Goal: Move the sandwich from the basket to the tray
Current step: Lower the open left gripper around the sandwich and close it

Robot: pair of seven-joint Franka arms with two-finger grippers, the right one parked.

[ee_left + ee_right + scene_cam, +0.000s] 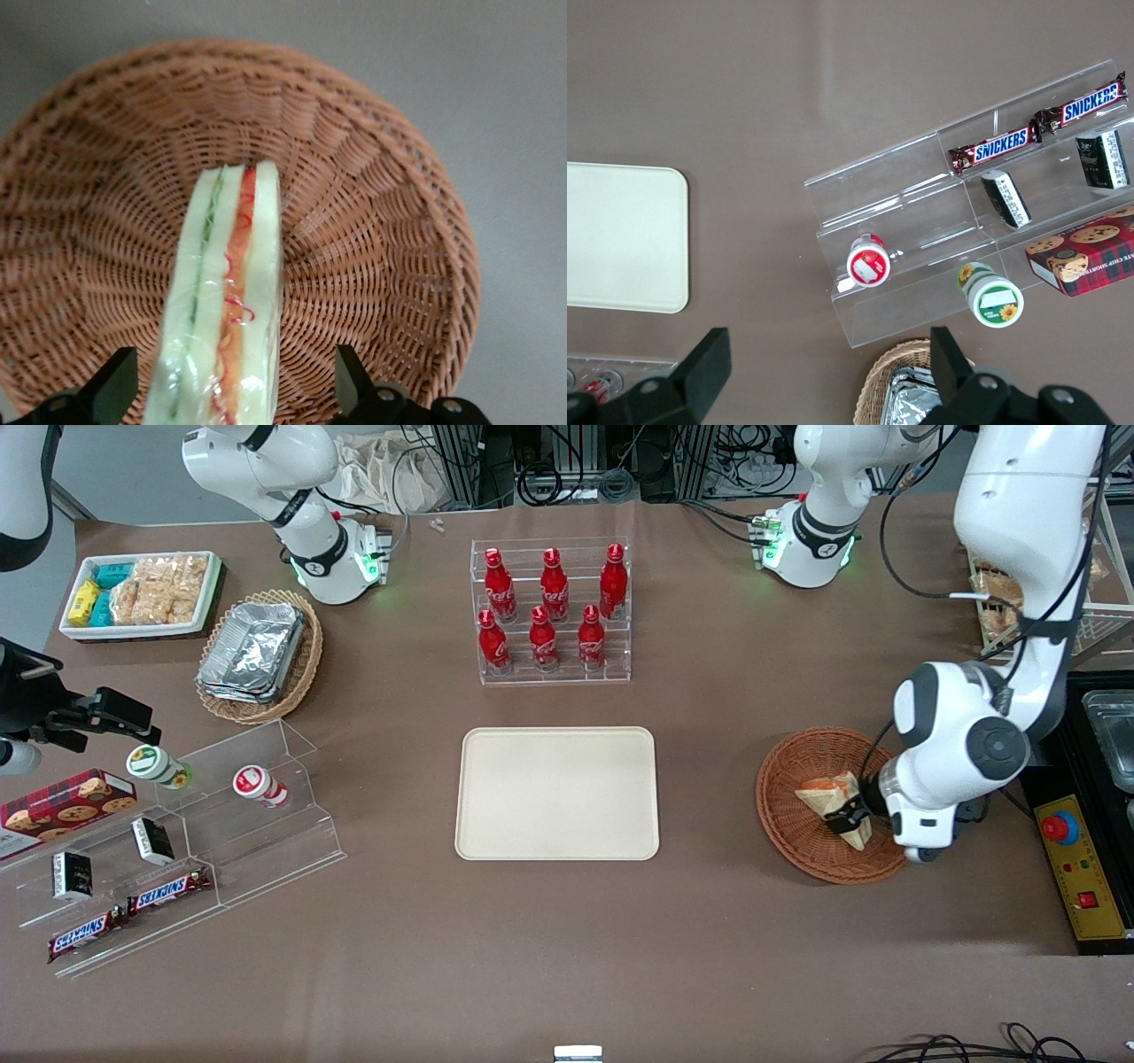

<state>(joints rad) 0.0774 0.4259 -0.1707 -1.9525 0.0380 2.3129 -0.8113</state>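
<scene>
Brown table (709, 921): sandwich (226, 301) below pincer (232, 390) fingers.

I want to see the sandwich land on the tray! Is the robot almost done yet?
Not yet, it's just getting started. The end effector is above the basket, open, with its fingers above the sandwich, but it hasn't squeezed it. The sandwich sits in the basket, and the tray has nothing on it. Grabbing, lifting, carrying across and setting it down are all left to do.
</scene>
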